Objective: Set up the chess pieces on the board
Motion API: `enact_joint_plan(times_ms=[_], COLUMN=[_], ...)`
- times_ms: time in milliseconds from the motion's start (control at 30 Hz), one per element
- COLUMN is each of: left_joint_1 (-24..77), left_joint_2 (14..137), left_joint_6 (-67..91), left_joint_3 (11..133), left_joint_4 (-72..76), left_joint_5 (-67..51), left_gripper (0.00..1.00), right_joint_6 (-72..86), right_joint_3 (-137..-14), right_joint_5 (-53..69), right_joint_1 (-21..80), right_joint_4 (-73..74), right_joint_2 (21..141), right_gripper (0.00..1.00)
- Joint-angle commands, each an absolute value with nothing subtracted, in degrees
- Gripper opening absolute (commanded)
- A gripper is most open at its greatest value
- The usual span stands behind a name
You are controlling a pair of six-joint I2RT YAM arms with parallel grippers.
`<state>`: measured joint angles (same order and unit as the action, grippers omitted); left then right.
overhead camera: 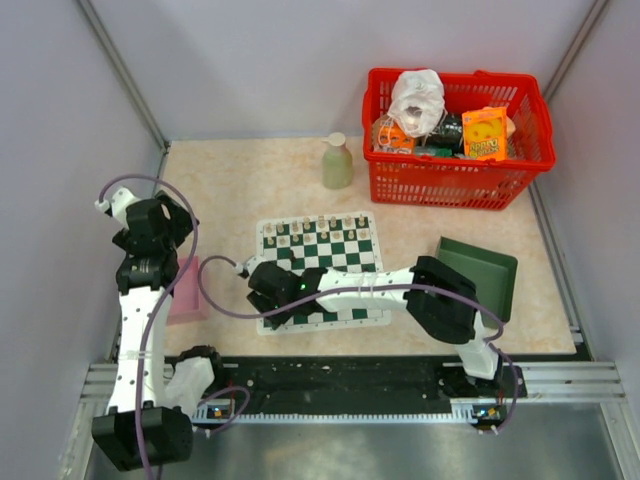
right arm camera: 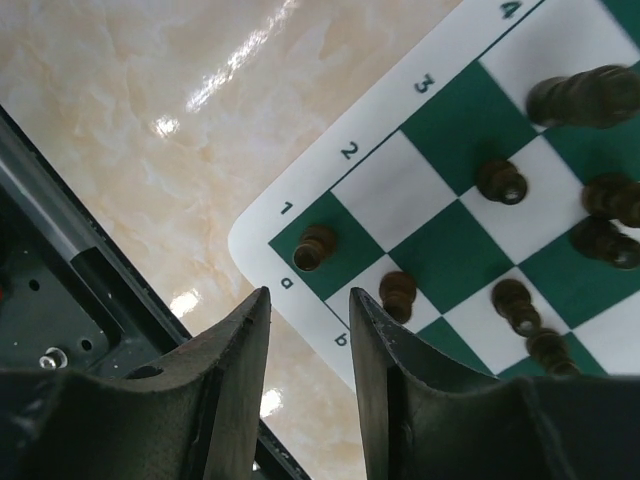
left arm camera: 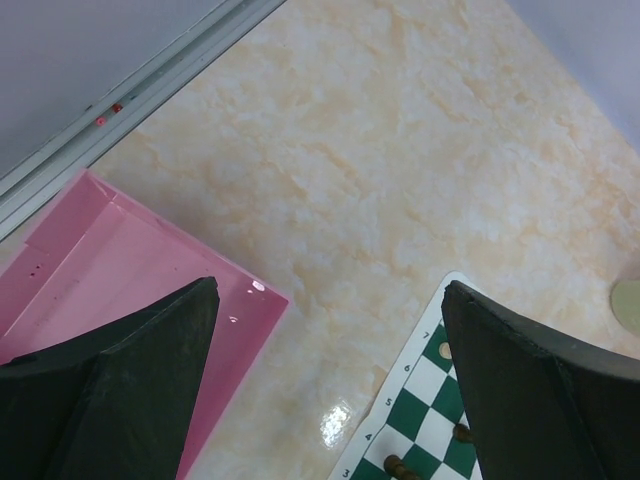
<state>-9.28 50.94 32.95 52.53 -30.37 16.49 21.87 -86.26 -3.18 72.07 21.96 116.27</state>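
1. Ringing the board [overhead camera: 345, 250]: red basket [overhead camera: 450, 185] upper right, bottle [overhead camera: 337, 165], green tray [overhead camera: 485, 265] right, pink tray [overhead camera: 187, 295] left.
2. Board lies mid-frame; dark chess pieces [right arm camera: 315, 247] at its lower-left corner.
3. Right jaws narrowly parted, empty, there; left jaws wide, empty.

**Hard to See**

Under the right arm [overhead camera: 350, 285], seen from above: near squares of the board [overhead camera: 345, 250] covered. Far past the right gripper [right arm camera: 308, 300], pale chess pieces [overhead camera: 320, 228] too small to name. Just ahead of it, dark chess pieces [right arm camera: 585, 95] blurry, some cut off at the edge. Behind one finger of the left gripper [left arm camera: 330, 290], pink tray [left arm camera: 120, 260] partly hidden.
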Motion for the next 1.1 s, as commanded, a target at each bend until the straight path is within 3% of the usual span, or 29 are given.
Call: enact_joint_plan(times_ms=[0, 567, 900, 1067], left_joint_1=[-9.67, -9.84, -9.93, -9.93], left_joint_2=[51.33, 51.33, 51.33, 51.24], left_joint_6=[31.55, 31.91, 31.82, 31.73], left_joint_3=[53.88, 53.35, 53.35, 53.26], left_joint_4=[-30.24, -29.88, -29.71, -29.53], left_joint_5=[18.46, 19.34, 19.6, 19.51], left_gripper=[0.99, 0.99, 0.99, 0.99], right_joint_6=[22.59, 20.65, 20.3, 20.13], right_joint_3=[-89.91, -92.81, -93.43, -93.52], right_joint_5=[-6.94, -8.26, -8.08, -10.45], right_joint_1=[74.18, 74.18, 74.18, 74.18], right_joint_4=[19.6, 20.92, 21.09, 20.92], right_joint_2=[118.82, 121.11, 121.2, 120.41], right_gripper=[0.37, 0.35, 0.13, 0.1])
